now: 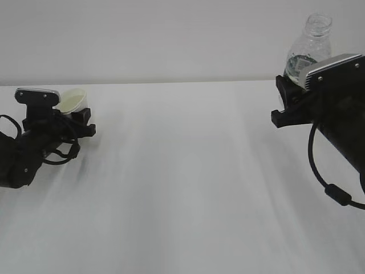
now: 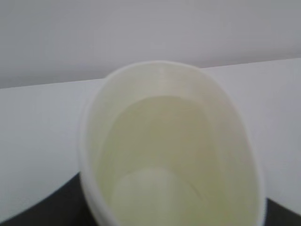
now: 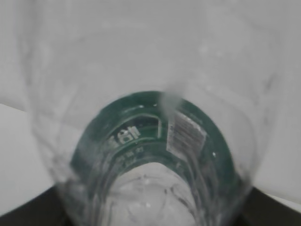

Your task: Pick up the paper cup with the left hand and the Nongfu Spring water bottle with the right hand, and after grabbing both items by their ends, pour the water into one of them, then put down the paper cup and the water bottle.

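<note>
The small cream-white paper cup (image 1: 73,99) is gripped low in the left claw (image 1: 77,121), far left on the worktop (image 1: 188,182). The clear, green-labelled plastic bottle (image 1: 306,48) is clasped near its base by the right claw (image 1: 289,103), raised. Both are judged light and crushable.

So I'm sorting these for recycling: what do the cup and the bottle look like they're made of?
The paper cup looks like thin paper, cream-white and matte, with a rolled rim; its mouth looks oval in the left wrist view, perhaps squeezed. A lining can't be told. The Nongfu Spring water bottle looks like clear glossy plastic: see-through ribbed shoulders, with a dark green printed label band, apparently film.
</note>
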